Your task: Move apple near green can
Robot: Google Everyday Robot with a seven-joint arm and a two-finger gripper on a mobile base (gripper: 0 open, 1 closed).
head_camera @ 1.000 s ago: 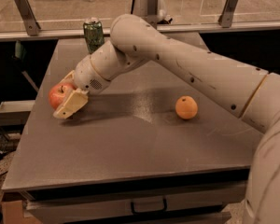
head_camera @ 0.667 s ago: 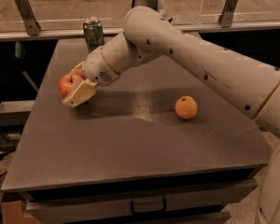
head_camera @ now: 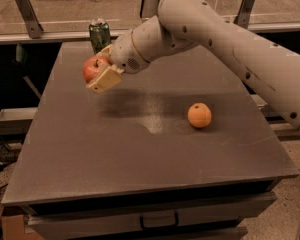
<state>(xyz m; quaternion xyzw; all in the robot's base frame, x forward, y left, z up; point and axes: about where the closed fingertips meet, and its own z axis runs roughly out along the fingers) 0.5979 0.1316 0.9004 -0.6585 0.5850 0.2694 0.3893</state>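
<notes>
Presently, at far left, the apple [head_camera: 93, 68] sits in the gripper [head_camera: 97, 70], whose jaws are closed on it, one pale finger under the fruit and one over it. The apple is held over the left rear part of the table [head_camera: 140, 154]. A soft shadow [head_camera: 127, 104] on the surface below and to the right suggests it is clear of the tabletop, not resting on it.

Just behind the apple, at the rear edge, the can [head_camera: 99, 34] stands upright. It is near the apple, but whether the upper finger touches it cannot be determined from this view.

Further right, the orange [head_camera: 199, 115] lies alone, well apart from both, and has no part in the task. The arm [head_camera: 225, 29] reaches in from the upper right, across the rear of the table.

Assessment: the carry step is in hand and looks close to its end, with the apple gripped and near its destination.

Next move, as judged: lower the apple to the surface beside or just in front of the can, then release it and back away. The descent calls for clearance at the upper finger, since a light can would tip easily. The apple, being round, may roll if let go above the surface.
</notes>
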